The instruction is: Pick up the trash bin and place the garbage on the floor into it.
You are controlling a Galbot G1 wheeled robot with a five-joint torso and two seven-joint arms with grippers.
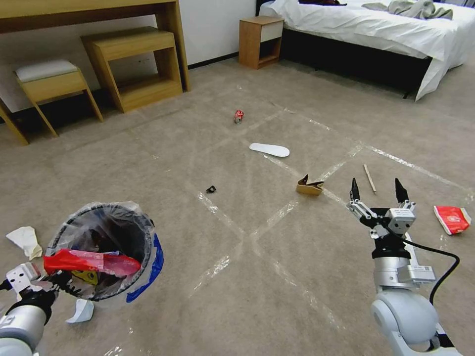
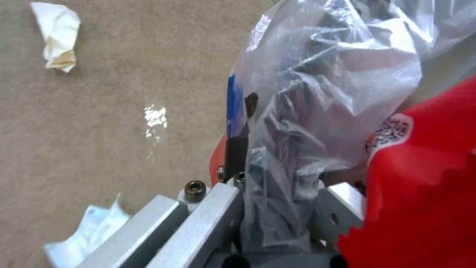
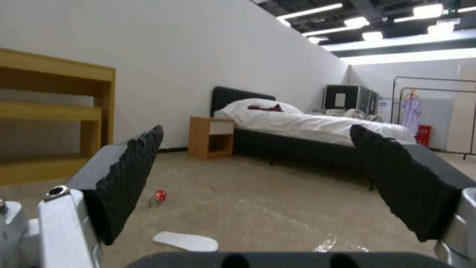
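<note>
The left hand (image 1: 59,284) was clamped on the near rim of the trash bin (image 1: 106,247), held at the robot's left with a red wrapper (image 1: 89,262) poking out. The right hand (image 1: 378,195) hung over the floor (image 1: 247,277), fingers wide apart, empty. Nearest garbage to it: the cardboard piece (image 1: 309,186) ahead-left and the stick (image 1: 369,178) just beyond, pointing away from the robot.

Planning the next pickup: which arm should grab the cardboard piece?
Probably the right. Its hand is open and hangs near the cardboard piece, while the left hand grips the bin rim.
</note>
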